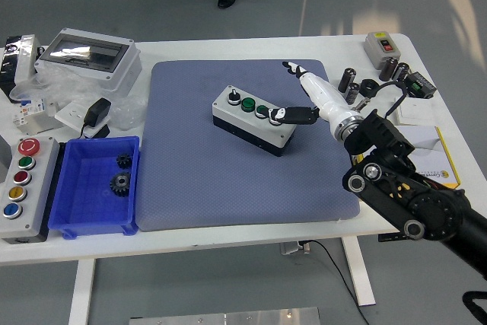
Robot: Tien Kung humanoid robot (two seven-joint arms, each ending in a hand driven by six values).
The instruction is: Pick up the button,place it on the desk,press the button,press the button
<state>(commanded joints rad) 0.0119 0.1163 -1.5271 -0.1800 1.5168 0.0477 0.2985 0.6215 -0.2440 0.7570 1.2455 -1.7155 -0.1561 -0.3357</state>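
A grey button box (252, 122) with a black base lies at an angle in the middle of the blue mat (228, 188). Its top carries a row of buttons: one black (233, 97), two green (248, 104), and one at the right end under my fingertip. My right hand (298, 98), white with black fingertips, reaches in from the right. One finger (283, 116) rests on the box's rightmost button. Another finger (294, 68) sticks out away from the box. The hand holds nothing. The left arm is out of view.
A blue bin (76, 215) holding two gears sits at the mat's left, with a grey panel of coloured buttons (23, 176) beside it. A clear-lidded enclosure (87, 55) and bags lie at the back left. A switch box (383, 46), black cylinders (350, 81) and a booklet (440, 159) lie on the right.
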